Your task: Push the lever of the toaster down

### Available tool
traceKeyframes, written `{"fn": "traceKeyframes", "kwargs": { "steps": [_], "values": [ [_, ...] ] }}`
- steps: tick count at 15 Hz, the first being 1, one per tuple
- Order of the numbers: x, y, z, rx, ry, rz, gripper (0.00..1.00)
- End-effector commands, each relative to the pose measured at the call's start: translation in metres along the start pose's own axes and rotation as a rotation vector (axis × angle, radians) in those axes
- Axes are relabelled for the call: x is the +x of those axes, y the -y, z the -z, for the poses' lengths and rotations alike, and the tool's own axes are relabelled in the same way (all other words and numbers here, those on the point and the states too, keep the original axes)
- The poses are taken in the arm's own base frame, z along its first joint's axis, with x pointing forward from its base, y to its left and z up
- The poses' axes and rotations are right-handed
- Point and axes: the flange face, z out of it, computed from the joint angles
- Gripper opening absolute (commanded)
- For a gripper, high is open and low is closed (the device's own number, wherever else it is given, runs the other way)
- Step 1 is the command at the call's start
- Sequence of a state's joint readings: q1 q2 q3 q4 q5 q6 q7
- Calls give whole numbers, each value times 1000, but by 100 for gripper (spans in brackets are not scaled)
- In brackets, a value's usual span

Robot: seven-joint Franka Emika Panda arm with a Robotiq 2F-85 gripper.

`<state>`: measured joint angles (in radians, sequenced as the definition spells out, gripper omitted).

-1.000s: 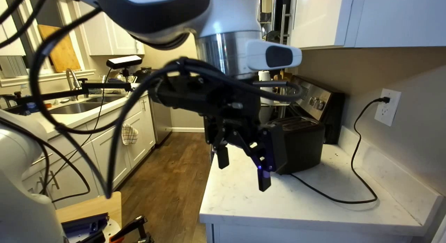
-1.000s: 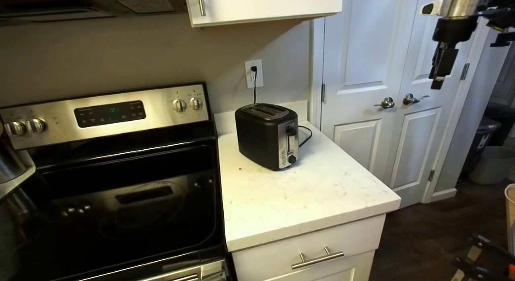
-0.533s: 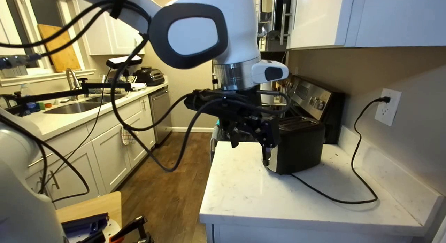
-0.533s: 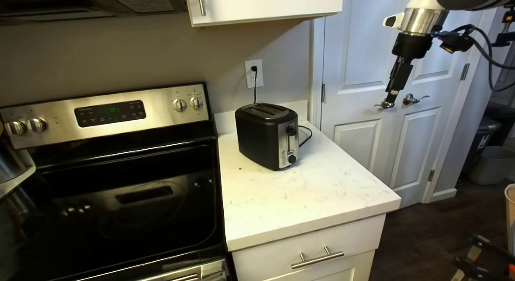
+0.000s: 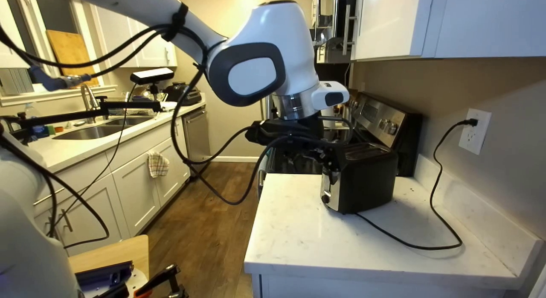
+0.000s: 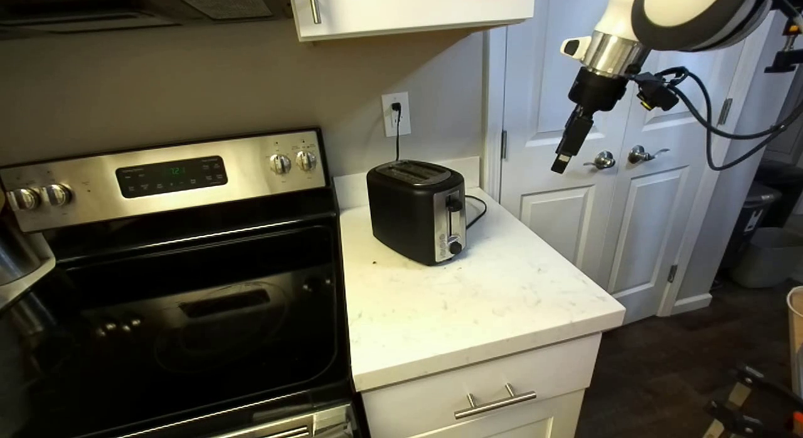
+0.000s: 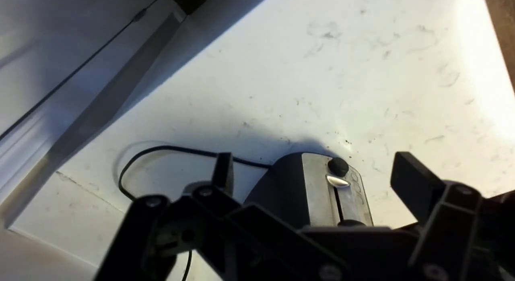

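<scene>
Lever (image 6: 454,204) is at the top of its upright slot (image 7: 338,202) on the end of the toaster (image 6: 404,212). Gripper (image 6: 560,164) hangs clear, jaws spread; lever lies ahead and probably below, so the push should run down along the slot.

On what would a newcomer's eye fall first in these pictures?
The white robot arm dominates an exterior view's upper half, ending in an open, black two-fingered pincer. Next is the boxy silver-fronted black toaster on the white marbled countertop, beside the black glass-topped stove.
</scene>
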<state>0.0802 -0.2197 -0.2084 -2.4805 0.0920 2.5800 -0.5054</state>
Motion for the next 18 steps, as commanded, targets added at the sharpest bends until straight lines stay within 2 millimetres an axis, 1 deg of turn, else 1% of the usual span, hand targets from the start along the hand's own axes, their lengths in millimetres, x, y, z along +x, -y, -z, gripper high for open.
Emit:
{"fn": "traceKeyframes", "kwargs": {
  "steps": [1,5,9,11,15,18],
  "values": [
    [28,9,-16,11,-65,16,100],
    [52,30,-34,47,-100,34,100],
    [62,60,-56,100,-89,69,100],
    [67,75,-60,112,-90,84,100],
    [66,84,-59,117,-59,79,100],
    [66,81,-59,115,-59,74,100]
  ]
}}
